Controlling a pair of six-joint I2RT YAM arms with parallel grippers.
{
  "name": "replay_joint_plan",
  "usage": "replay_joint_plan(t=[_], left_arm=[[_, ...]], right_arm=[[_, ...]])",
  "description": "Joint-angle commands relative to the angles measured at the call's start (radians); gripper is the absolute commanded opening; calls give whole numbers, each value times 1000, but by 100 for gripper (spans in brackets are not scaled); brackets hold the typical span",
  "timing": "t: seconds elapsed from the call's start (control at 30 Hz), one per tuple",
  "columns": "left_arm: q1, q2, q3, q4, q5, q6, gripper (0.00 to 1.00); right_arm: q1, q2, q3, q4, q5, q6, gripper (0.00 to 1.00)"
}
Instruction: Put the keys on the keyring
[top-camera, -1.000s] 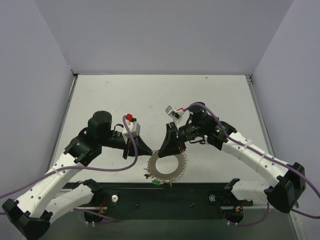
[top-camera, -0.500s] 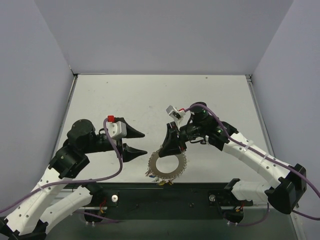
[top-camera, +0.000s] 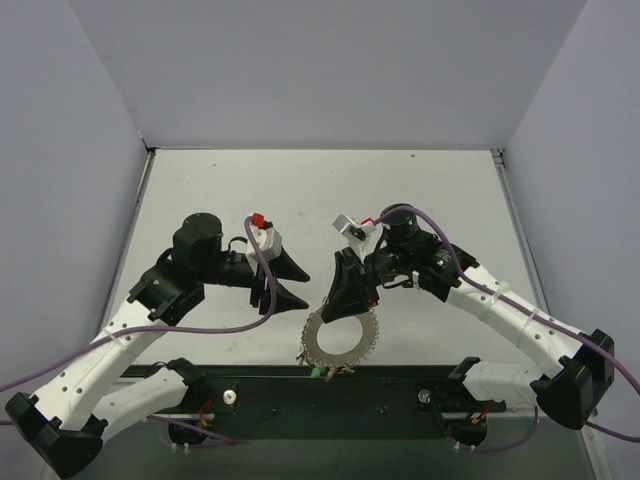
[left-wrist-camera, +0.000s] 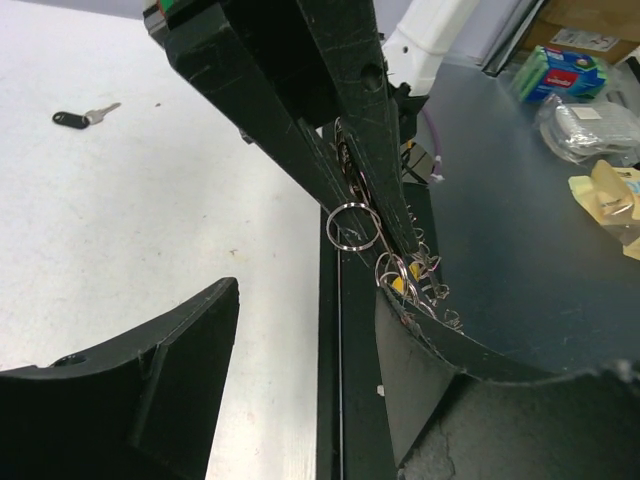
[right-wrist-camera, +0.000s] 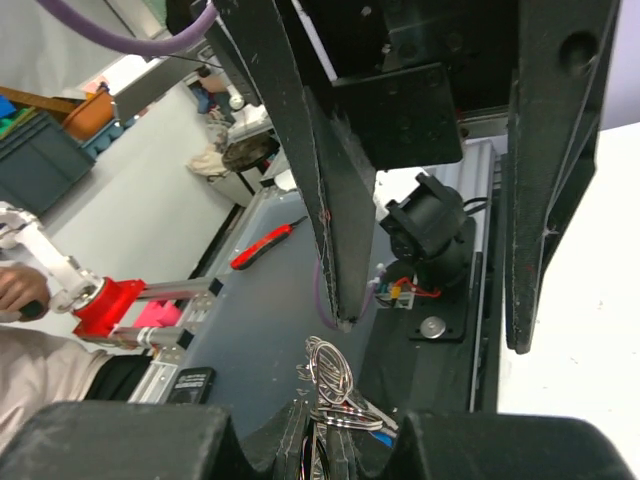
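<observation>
Top external view: the right gripper (top-camera: 334, 312) is clamping the rim of the keyring (top-camera: 341, 343), with the jaws closed on the metal. The left gripper (top-camera: 306, 289) is standing released, jaws spread, just beside the right gripper and apart from the ring. The keys (top-camera: 318, 372) are lying at the rim opposite the right gripper's tips.

Pale lavender walls (top-camera: 330, 70) around a white tabletop (top-camera: 250, 190) with a dark near rail (top-camera: 380, 402)
</observation>
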Motion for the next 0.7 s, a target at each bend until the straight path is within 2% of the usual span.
replay_joint_plan(t=[0.0,0.3,0.53,0.63,0.67], left_arm=[[4,15,91,39,121,21,66],[29,129,177,98,356,-1,64],[26,218,219,111,385,-27,49],[23,250,214,147,413,-85,48],[21,261,200,207,421,-112,48]], right_arm=[[-4,-30,53,5,-144,-27,0],[-2,-38,67,-16,-178,-37,0],[-1,-42,73,-27,-171,-40,0],[-2,-45,76,-32,-161,-44,0],[-2,-42,76,-33,-160,-45,0]])
